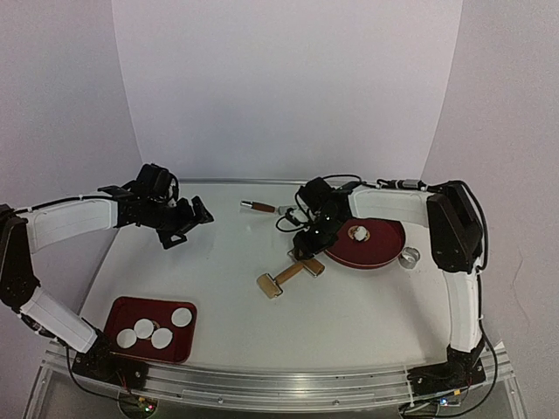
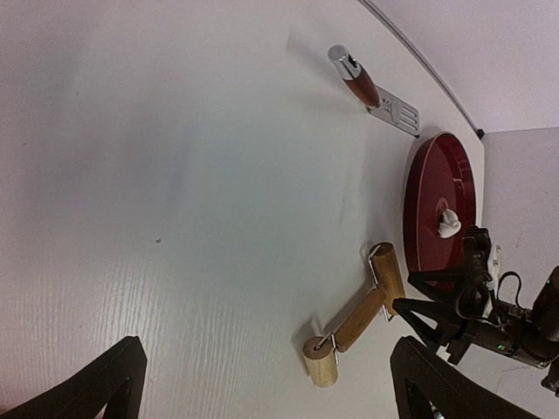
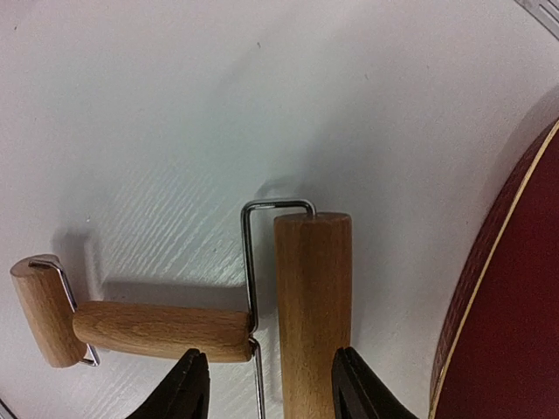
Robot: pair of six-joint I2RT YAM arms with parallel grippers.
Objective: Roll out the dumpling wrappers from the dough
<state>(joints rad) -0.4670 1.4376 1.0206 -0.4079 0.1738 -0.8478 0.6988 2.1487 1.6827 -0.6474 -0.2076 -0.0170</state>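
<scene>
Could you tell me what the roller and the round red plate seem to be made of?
The roller: matte light wood with visible grain, on a shiny metal wire frame. The round red plate: smooth dark red with a pale rim line, possibly plastic or lacquer; unclear.

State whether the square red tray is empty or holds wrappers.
Holds wrappers: the top view shows four round white discs lying flat inside the tray, near the left arm's base.
</scene>
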